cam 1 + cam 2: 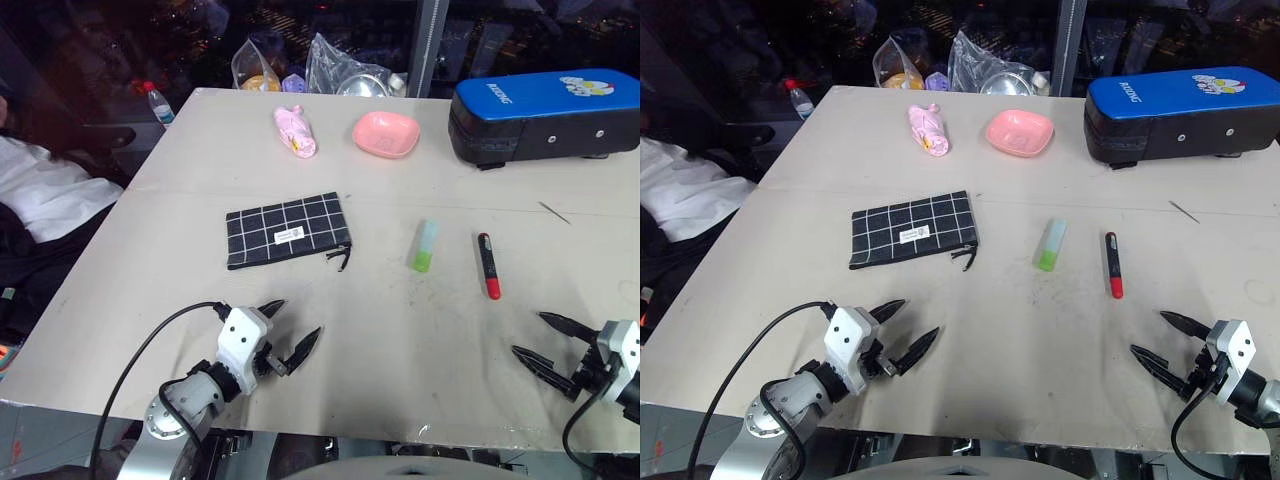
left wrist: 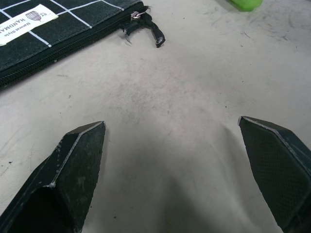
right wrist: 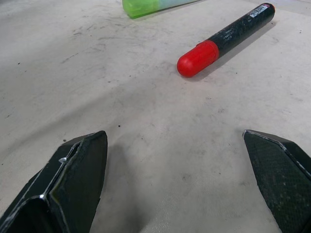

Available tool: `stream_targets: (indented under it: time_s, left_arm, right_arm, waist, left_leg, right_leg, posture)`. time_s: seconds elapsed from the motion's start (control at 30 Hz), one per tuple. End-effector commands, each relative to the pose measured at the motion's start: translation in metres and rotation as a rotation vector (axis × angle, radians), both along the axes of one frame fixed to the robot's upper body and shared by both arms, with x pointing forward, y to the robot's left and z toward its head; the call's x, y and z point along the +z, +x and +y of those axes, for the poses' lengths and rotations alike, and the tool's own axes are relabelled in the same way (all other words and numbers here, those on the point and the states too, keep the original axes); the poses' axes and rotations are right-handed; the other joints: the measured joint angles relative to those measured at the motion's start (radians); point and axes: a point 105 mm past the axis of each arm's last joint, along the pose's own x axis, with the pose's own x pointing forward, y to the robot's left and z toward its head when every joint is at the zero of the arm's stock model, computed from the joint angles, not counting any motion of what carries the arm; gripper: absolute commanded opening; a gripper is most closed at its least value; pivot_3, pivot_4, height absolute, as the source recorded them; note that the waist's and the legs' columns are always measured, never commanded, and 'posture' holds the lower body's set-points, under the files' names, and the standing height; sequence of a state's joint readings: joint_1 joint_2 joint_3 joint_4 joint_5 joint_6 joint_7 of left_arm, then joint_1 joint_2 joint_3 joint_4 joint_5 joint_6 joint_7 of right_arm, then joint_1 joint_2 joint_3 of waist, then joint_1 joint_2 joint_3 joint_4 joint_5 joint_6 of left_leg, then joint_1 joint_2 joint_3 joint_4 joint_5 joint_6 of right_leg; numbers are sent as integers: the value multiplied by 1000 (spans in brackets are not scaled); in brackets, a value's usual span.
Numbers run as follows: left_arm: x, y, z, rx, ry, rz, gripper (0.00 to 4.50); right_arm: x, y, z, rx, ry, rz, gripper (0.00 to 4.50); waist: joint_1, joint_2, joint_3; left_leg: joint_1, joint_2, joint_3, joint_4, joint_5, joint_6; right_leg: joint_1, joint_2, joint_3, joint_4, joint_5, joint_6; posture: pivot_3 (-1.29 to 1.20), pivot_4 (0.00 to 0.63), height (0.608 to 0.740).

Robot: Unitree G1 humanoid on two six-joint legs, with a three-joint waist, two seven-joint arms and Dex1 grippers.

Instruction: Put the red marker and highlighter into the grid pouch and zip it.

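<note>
Left eye view: grid pouch [image 1: 288,230] flat near the middle of the table [image 1: 400,390], toward its left edge, white label up, zipper pull [image 1: 342,258] trailing off the lower right corner. Highlighter [image 1: 425,246] just to the right of it, green end toward the near edge. Red marker [image 1: 487,265] beside the highlighter, apart from it, red cap toward the near edge, black section toward the far edge.

Left gripper [image 1: 295,328] low by the near edge, below the pouch, fingers spread wide, holding nothing, touching nothing but hovering close over bare tabletop. Right gripper [image 1: 545,338] near the near right corner, below the marker, fingers likewise spread wide and empty, marker and highlighter lying ahead of its tips.

Along the far edge: pink bundle [image 1: 296,131], pink dish [image 1: 385,134], blue and black case [image 1: 545,115] at the far right corner, plastic bags [image 1: 300,68] behind. Water bottle [image 1: 157,102] off the far left corner.
</note>
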State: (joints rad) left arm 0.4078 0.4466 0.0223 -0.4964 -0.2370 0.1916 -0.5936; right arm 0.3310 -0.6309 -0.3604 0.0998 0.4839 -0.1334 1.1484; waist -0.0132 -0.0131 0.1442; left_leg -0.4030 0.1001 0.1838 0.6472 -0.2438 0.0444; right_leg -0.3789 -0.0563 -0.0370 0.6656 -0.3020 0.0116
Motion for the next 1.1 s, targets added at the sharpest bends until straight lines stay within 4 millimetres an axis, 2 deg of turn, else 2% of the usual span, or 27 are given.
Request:
stream_targets:
  time_s: [0.03, 0.5, 0.6, 0.77, 0.9, 1.1]
  left_arm:
    - [4, 2, 0, -10, -5, -27, 4447]
    - [3, 8, 4, -6, -8, -44, 4447]
    - [7, 7, 14, 13, 2, -71, 4447]
    - [21, 4, 49, 107, 26, -109, 4447]
    - [30, 6, 99, 208, 113, -129, 4447]
    - [39, 12, 162, 270, 276, -153, 4447]
  right_arm:
    - [9, -1, -2, -10, -13, -47, 4500]
    - [6, -1, 0, -18, -14, -49, 4500]
    - [13, -2, 5, 0, 34, -72, 4500]
    - [32, -4, 15, 86, 91, -101, 4500]
    - [51, 0, 37, 189, 107, -148, 4500]
    - [68, 11, 66, 314, 125, -197, 4500]
  waist:
    - [0, 0, 0]
    - [0, 0, 0]
    - [0, 0, 0]
    - [-1, 1, 0]
    - [0, 1, 0]
    - [0, 0, 0]
  left_leg:
    - [0, 0, 0, 0, 0, 0]
    - [0, 0, -1, 0, 0, 0]
    - [-1, 0, -1, 0, 0, 0]
    - [0, 1, -1, 0, 0, 0]
    - [0, 1, -1, 0, 0, 0]
    - [-1, 1, -1, 0, 0, 0]
  right_leg:
    - [0, 0, 0, 0, 0, 0]
    - [0, 0, -1, 0, 0, 0]
    - [0, 0, -1, -1, 0, 0]
    - [0, 1, -1, 0, 0, 0]
    - [0, 1, -2, 0, 0, 0]
    - [0, 0, -3, 0, 0, 0]
  posture:
    - [0, 150, 725]
    - [0, 150, 725]
    - [0, 150, 725]
    - [0, 150, 725]
    - [0, 150, 725]
    - [0, 150, 725]
